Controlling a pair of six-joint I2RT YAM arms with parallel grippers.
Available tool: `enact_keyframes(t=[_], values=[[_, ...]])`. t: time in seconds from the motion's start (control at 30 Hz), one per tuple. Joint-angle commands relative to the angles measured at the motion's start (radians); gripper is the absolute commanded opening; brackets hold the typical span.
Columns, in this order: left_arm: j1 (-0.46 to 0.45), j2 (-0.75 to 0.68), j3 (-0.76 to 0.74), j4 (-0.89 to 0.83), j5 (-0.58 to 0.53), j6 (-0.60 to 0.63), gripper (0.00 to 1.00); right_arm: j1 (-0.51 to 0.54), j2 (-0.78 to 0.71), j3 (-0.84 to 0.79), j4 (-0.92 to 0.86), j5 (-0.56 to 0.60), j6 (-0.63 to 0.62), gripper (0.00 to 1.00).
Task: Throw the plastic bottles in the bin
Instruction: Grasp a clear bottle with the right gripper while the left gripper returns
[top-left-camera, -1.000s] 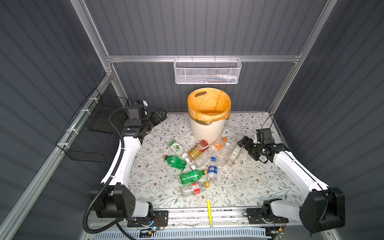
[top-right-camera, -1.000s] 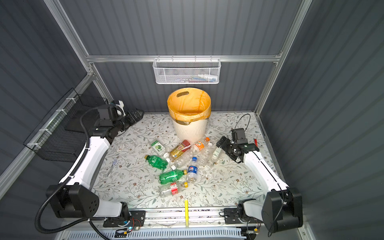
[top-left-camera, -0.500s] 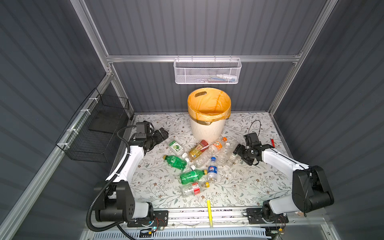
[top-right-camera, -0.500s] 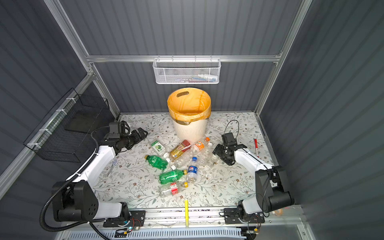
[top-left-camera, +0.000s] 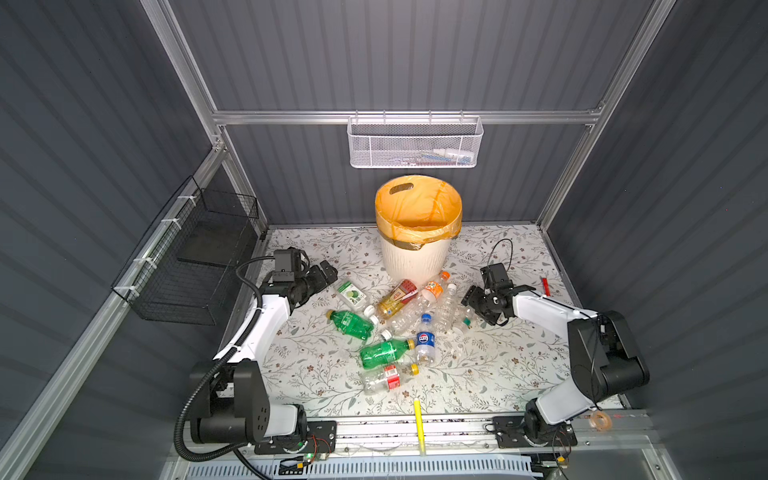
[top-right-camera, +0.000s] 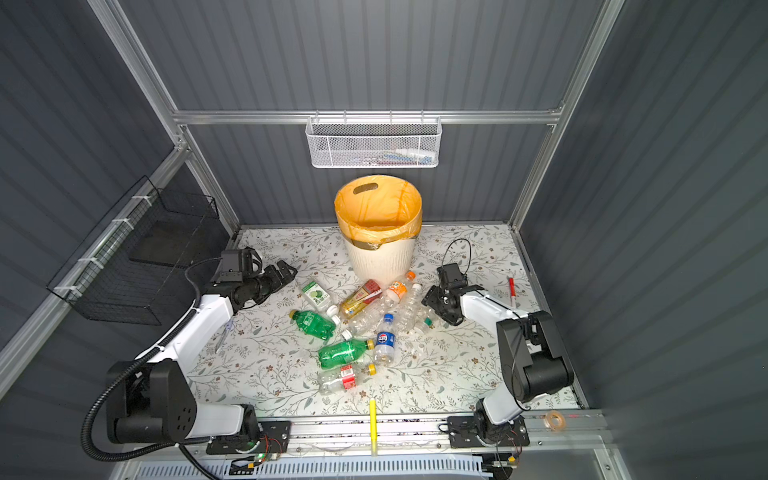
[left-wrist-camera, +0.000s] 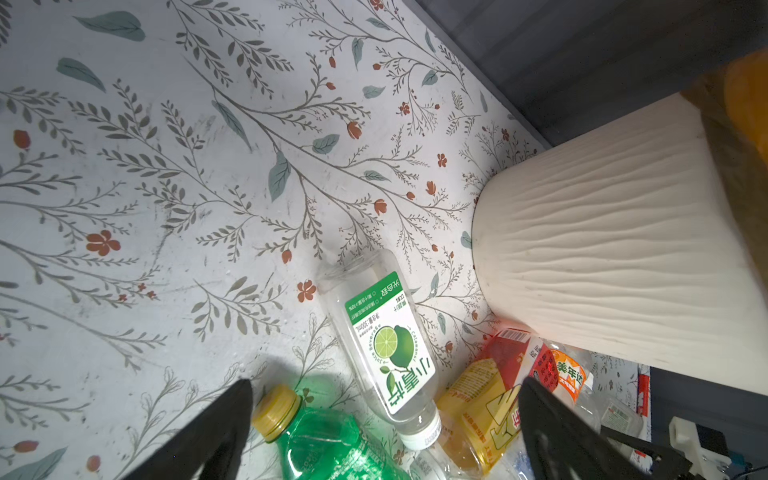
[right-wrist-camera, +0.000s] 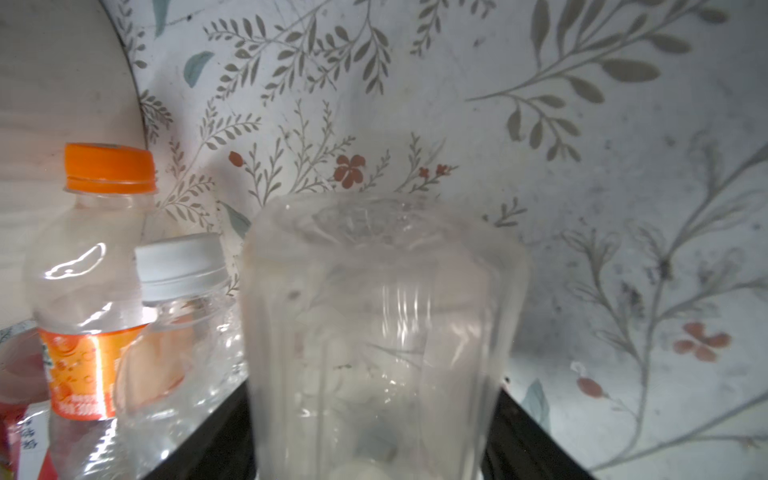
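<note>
— Where are the bottles (top-left-camera: 399, 320)?

— In a loose heap on the flowered table (top-left-camera: 519, 365), lying on their sides just in front of the bin (top-left-camera: 415, 259). The bin stands upright at the back middle.

— And the left gripper (top-left-camera: 327, 272)?

— It hovers at the heap's left edge, jaws spread wide with nothing between them. A lime-label bottle (left-wrist-camera: 386, 345) and a green bottle (left-wrist-camera: 324, 440) lie just ahead of it.

— The right gripper (top-left-camera: 473, 307)?

— Low at the heap's right edge. In its wrist view the black fingers (right-wrist-camera: 212, 444) flank a clear bottle (right-wrist-camera: 374, 332), close against both sides. Whether they press it, I cannot tell. An orange-capped bottle (right-wrist-camera: 95, 249) and a white-capped bottle (right-wrist-camera: 178, 266) lie beside it.
</note>
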Motion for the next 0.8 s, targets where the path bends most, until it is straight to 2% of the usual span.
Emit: enact_keyframes(t=[0.0, 0.4, 0.77], values=[[0.000, -0.016, -0.018, 0.005, 0.014, -0.011, 0.99, 0.005, 0.014, 0.007, 0.005, 0.024, 0.007, 0.76], [0.000, -0.007, -0.025, 0.013, 0.027, -0.016, 0.99, -0.017, -0.102, -0.084, -0.022, 0.043, 0.023, 0.54], [0.000, -0.010, -0.051, 0.013, 0.037, -0.006, 0.99, -0.175, -0.450, -0.213, -0.237, -0.022, -0.047, 0.52]])
